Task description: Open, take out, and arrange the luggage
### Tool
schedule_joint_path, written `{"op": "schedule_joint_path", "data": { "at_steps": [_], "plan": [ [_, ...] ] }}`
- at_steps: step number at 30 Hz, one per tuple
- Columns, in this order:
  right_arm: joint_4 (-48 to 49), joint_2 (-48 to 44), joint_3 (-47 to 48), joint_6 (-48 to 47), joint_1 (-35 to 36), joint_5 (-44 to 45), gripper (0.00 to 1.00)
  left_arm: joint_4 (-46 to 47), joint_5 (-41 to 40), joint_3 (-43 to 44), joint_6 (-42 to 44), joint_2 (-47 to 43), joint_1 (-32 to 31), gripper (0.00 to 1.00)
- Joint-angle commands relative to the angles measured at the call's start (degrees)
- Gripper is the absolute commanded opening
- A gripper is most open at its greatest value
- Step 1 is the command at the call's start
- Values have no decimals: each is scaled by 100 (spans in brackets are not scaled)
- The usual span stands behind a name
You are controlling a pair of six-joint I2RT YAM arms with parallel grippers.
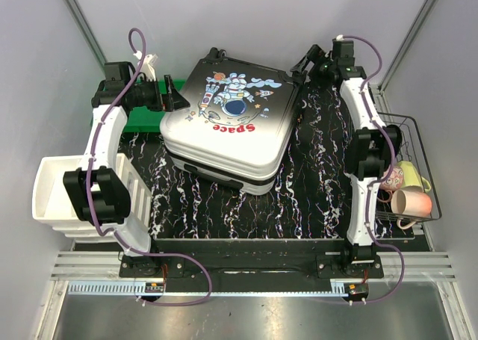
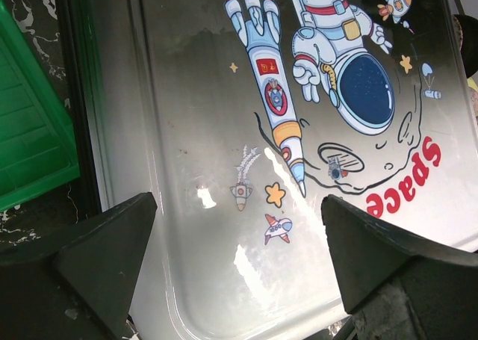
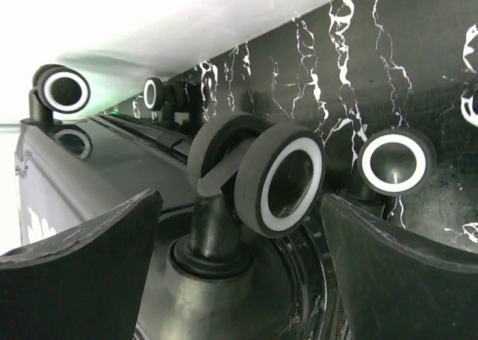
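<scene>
— Luggage (image 1: 228, 123): where is it, and is it open?
— Flat on the black marbled tabletop (image 1: 314, 190), astronaut print up, and the shells look closed. Nothing is out.
— And the arms?
— The left gripper (image 2: 237, 205) hovers over the printed shell, jaws spread, empty. The right gripper (image 3: 240, 198) is at the wheel end, jaws spread either side of a caster wheel (image 3: 287, 179), not pinching it. By my judgement, opening, unpacking and arranging are all left to do.
</scene>
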Motion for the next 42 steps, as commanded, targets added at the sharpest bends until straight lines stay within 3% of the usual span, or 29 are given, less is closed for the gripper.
{"op": "schedule_joint_path", "data": {
  "at_steps": [1,10,13,17,20,21,25,28,33,39,41,42],
  "plan": [
    [-366,31,562,183,171,315,99,164,-65,-151,-132,-202,-5,99],
    [-340,699,1441,288,356,8,95,252,6,-274,-211,-255,-5,99],
    [-252,919,1687,367,356,-106,91,243,-3,-335,-193,-290,4,99],
    [-129,1025,1688,403,347,-142,79,243,-12,-353,-219,-334,12,99],
    [-103,999,1609,411,330,-107,64,243,67,-414,-263,-369,12,99],
    [-85,973,1574,411,330,-107,47,252,85,-476,-264,-422,12,99],
    [-6,674,1171,324,260,-186,0,164,111,-652,-167,-677,12,99],
    [248,148,407,376,216,-326,0,59,102,-757,-158,-914,21,99],
    [1469,-1530,-2245,736,207,-371,0,-108,208,-1100,-255,-1335,47,99],
    [1884,-3446,-5007,1246,233,-555,3,-169,269,-1557,-588,-1941,232,99],
    [1858,-4016,-5516,914,198,-757,34,-344,313,-1688,-449,-2100,259,99],
    [1849,-4194,-5624,712,146,-775,76,-624,305,-1715,-352,-2214,267,99]
  ]
}}
